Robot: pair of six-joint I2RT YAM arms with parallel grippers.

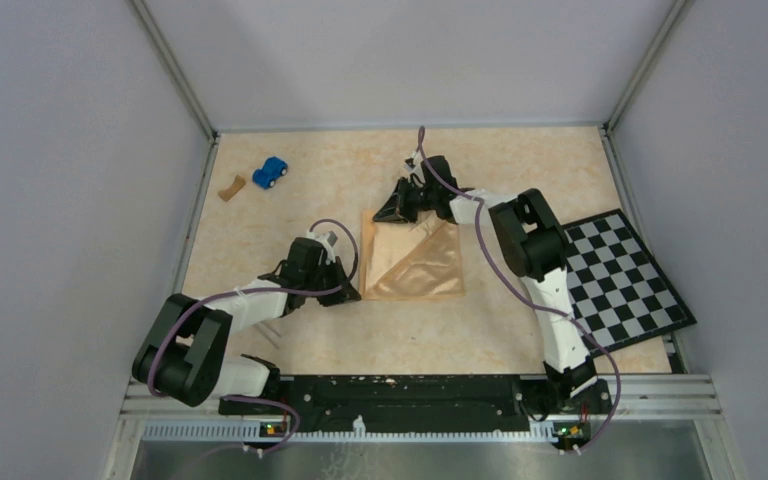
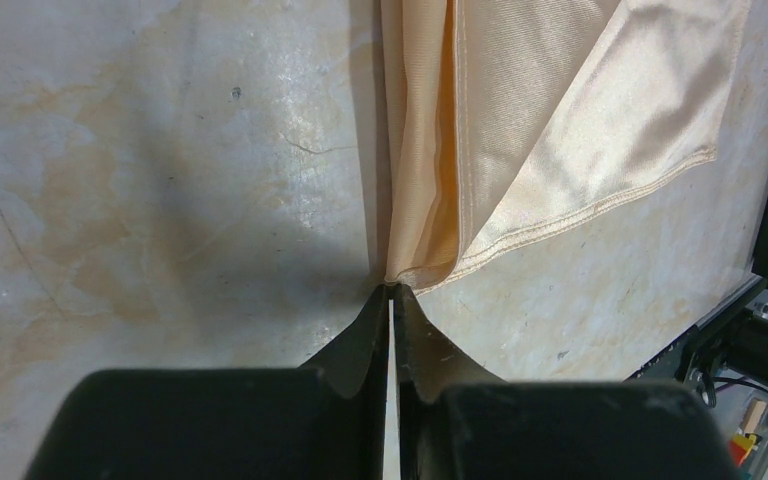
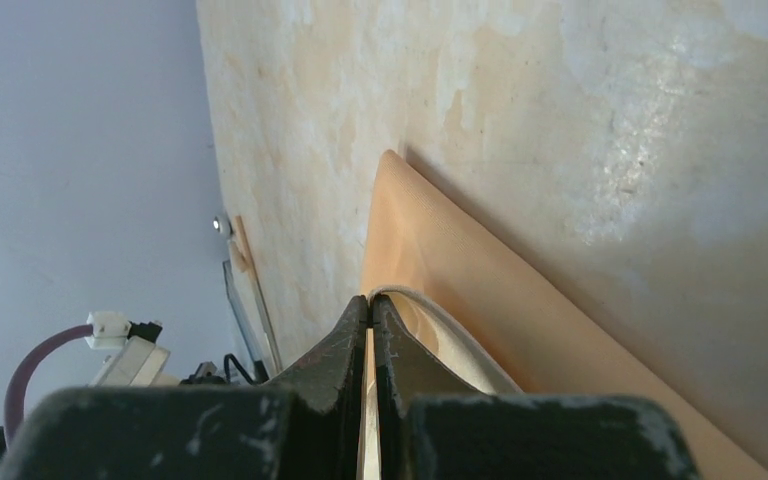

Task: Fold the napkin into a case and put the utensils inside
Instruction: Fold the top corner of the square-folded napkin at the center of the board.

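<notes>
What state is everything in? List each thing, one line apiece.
napkin: partly folded, one flap laid diagonally across.
left gripper: shut on napkin's near corner.
right gripper: shut on napkin's far edge.
car: loose, untouched.
checkerboard: lying flat, askew.

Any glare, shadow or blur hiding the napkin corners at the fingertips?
Left wrist: bright sheen on the napkin, a soft shadow on the table beside it, corner at the left gripper clear. Right wrist: glare on the table top right, right gripper dark and slightly soft. Top external: even light, sharp.
</notes>
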